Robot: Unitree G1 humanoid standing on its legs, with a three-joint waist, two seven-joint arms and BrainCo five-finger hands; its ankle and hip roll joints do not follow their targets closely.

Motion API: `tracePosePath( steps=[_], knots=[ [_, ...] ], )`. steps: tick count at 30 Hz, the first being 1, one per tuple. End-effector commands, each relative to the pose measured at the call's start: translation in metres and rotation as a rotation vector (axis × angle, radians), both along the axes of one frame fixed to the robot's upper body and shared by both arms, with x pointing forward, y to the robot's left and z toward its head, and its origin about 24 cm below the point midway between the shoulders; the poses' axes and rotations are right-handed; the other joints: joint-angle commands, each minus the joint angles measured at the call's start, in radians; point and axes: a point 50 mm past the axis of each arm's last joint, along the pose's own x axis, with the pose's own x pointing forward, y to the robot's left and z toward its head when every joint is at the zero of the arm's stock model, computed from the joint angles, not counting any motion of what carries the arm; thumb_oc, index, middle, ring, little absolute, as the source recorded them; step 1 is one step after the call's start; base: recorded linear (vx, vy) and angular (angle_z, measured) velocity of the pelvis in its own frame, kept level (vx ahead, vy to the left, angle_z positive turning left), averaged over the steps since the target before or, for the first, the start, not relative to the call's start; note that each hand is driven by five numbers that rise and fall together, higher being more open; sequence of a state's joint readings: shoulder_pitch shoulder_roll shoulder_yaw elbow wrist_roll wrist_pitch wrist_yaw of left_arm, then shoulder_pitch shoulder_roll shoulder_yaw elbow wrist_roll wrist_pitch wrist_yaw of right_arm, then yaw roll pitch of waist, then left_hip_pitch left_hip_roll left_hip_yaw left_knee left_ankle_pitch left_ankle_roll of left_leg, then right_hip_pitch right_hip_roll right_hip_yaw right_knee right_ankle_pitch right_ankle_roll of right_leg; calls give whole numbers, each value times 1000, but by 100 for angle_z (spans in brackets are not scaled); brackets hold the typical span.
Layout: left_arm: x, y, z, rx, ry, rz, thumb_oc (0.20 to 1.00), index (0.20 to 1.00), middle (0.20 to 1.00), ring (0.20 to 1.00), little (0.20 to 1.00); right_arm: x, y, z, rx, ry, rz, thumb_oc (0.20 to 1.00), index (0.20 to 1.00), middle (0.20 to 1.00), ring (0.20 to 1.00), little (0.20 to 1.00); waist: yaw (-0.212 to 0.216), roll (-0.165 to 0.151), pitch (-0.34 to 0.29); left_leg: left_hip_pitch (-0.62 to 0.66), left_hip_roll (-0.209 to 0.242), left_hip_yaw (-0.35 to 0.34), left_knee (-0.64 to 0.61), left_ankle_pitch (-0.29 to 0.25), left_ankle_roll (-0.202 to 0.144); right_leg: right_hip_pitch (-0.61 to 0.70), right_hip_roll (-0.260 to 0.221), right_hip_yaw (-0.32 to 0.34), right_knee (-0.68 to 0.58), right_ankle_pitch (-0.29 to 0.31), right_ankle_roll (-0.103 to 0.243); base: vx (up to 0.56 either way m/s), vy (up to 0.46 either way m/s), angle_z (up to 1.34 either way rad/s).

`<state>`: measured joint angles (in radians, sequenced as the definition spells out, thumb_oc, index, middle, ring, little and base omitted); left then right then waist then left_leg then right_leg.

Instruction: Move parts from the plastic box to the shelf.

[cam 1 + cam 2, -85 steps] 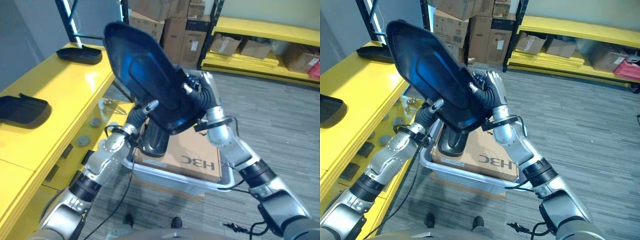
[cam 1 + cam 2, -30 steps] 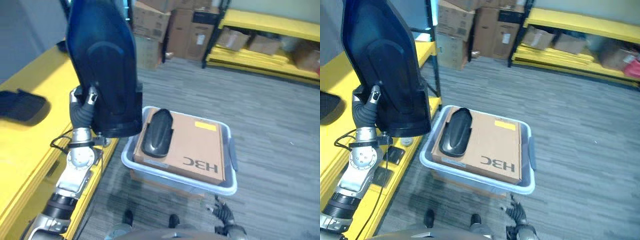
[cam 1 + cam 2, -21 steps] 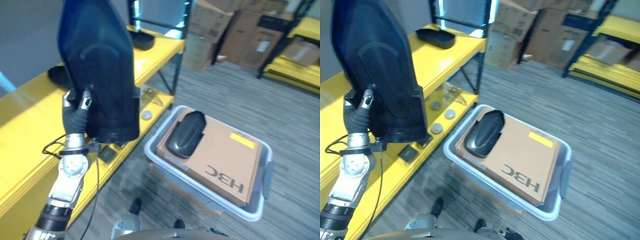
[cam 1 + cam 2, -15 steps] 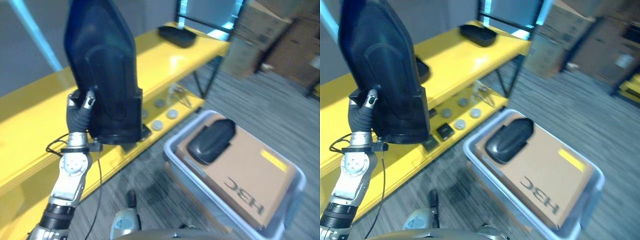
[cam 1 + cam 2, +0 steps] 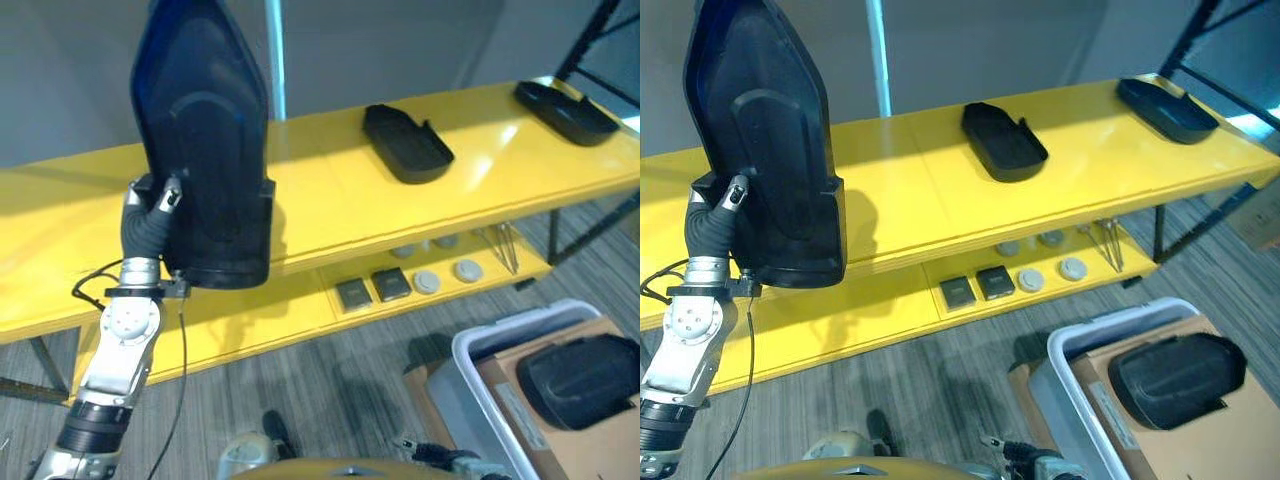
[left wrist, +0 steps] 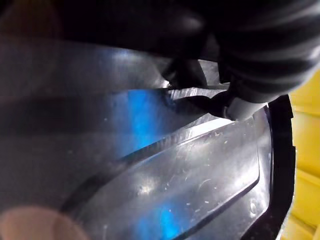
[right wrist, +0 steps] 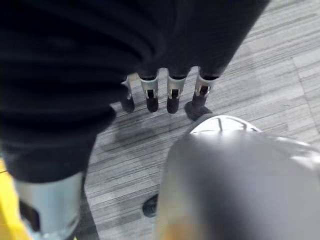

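Camera now swung toward yellow shelf [image 5: 330, 215], left robot hand [image 5: 150, 215] clamped on upright black part [image 5: 205, 150]; right robot hand [image 7: 165, 92] relaxed.

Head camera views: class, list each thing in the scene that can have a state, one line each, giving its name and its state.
Left hand: shut on the large black part, raised.
Large black part: held upright in front of the shelf.
Right hand: open, fingers straight, hanging over the floor.
Yellow shelf: carrying two black parts on top.
Plastic box: holding a cardboard box.
Cardboard box: closed, one black part lying on it.
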<state>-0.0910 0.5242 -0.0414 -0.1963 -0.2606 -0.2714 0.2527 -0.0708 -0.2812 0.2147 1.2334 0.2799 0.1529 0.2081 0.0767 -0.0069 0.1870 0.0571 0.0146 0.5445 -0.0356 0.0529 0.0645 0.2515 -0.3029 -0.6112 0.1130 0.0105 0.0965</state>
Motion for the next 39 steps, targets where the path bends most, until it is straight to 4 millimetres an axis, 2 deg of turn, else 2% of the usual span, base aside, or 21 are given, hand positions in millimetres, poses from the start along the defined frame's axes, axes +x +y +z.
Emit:
tracePosePath(
  steps=[1,3,4,5,7,8,9,11,15,17,23,26,27,33,36,39],
  knots=[
    [0,-27,31,-7,-145,-153,200,200,200,200,200,-10,-14,0,-44,40,-119,1000,1000,1000,1000,1000,-24,42,-21,20,115,-160,-49,-30,-118,-126,85,155,136,-109,11,99,1,65],
    [6,-35,32,-9,-149,-175,200,200,200,200,200,-8,-15,1,-50,34,-111,1000,1000,1000,1000,1000,-64,42,-14,20,93,-241,-52,-42,-113,-172,128,262,70,-102,14,107,-50,120],
    [6,-35,32,-10,-150,-177,200,200,200,200,200,-8,-15,1,-52,33,-112,1000,1000,1000,1000,1000,-67,42,-13,21,92,-246,-52,-44,-112,-174,127,269,59,-93,17,38,-109,136],
    [9,-40,35,-23,-156,-184,200,200,200,200,200,-9,-14,0,-60,35,-93,1000,1000,1000,1000,1000,-83,39,-9,18,87,-257,-52,-41,-104,-211,119,306,-7,-13,29,8,-122,123],
    [12,-44,38,-30,-153,-177,200,200,200,200,200,-16,-12,-2,-51,60,-83,1000,1000,1000,1000,1000,-106,29,-6,30,82,-281,-52,-68,-100,-258,106,365,-67,63,58,77,-217,95],
    [13,-47,39,-43,-147,-184,200,200,200,200,200,-22,-13,-3,-56,75,-57,1000,1000,1000,1000,1000,-116,24,-6,32,88,-290,-52,-75,-102,-240,120,386,-106,58,68,166,-364,164],
    [15,-50,36,-71,-119,-184,200,200,200,200,200,-28,-11,-4,-49,97,-10,1000,1000,1000,1000,1000,-117,14,-15,34,101,-292,-52,-64,-119,-197,134,381,-154,56,64,153,-342,152],
    [17,-52,34,-96,-96,-182,200,200,200,200,200,-33,-11,-5,-42,101,-4,1000,1000,1000,1000,1000,-121,12,-21,36,96,-290,-52,-69,-123,-178,146,379,-173,50,57,111,-189,42],
    [24,-55,25,-141,-38,-129,200,200,200,200,200,-36,-16,-4,-55,95,-127,1000,1000,1000,1000,1000,-131,5,-34,47,84,-288,-52,-82,-127,-142,172,376,-200,26,37,170,-162,-10],
    [30,-53,25,-168,-29,-52,200,200,200,200,200,-37,-21,-2,-44,87,-206,1000,1000,1000,1000,1000,-149,7,-35,46,87,-274,-52,-83,-134,-145,186,384,-200,10,27,128,-119,-16],
    [59,-48,32,-222,-22,76,200,200,200,200,200,-39,-23,-1,-47,100,-118,1000,1000,1000,1000,1000,-200,21,-7,5,102,-256,-52,-60,-151,-185,199,432,-200,3,20,22,-38,-17],
    [73,-39,39,-225,-27,147,200,200,200,200,200,-33,-25,1,-40,88,-99,1000,1000,1000,1000,1000,-223,28,19,-16,106,-252,-52,-50,-157,-212,203,455,-200,6,17,-39,16,-25],
    [90,-26,49,-237,-27,208,200,200,200,200,200,-29,-26,2,-34,84,-60,1000,1000,1000,1000,1000,-250,34,45,-34,107,-242,-52,-43,-162,-237,207,477,-200,9,14,-37,49,-37],
    [115,-4,65,-236,16,313,200,200,200,200,200,-21,-24,4,-21,67,9,1000,1000,1000,1000,1000,-294,36,102,-63,111,-225,-52,-31,-166,-270,216,511,-200,12,7,-17,30,-19],
    [122,0,66,-255,64,328,200,200,200,200,200,-17,-24,5,-22,53,17,1000,1000,1000,1000,1000,-303,37,116,-69,112,-223,-52,-27,-167,-278,219,517,-200,13,4,-10,18,-11],
    [131,10,58,-279,165,359,200,200,200,200,200,-5,-25,8,-28,4,26,1000,1000,1000,1000,1000,-317,43,143,-80,114,-221,-52,-20,-170,-294,220,528,-200,14,1,1,33,-12]
  ],
)
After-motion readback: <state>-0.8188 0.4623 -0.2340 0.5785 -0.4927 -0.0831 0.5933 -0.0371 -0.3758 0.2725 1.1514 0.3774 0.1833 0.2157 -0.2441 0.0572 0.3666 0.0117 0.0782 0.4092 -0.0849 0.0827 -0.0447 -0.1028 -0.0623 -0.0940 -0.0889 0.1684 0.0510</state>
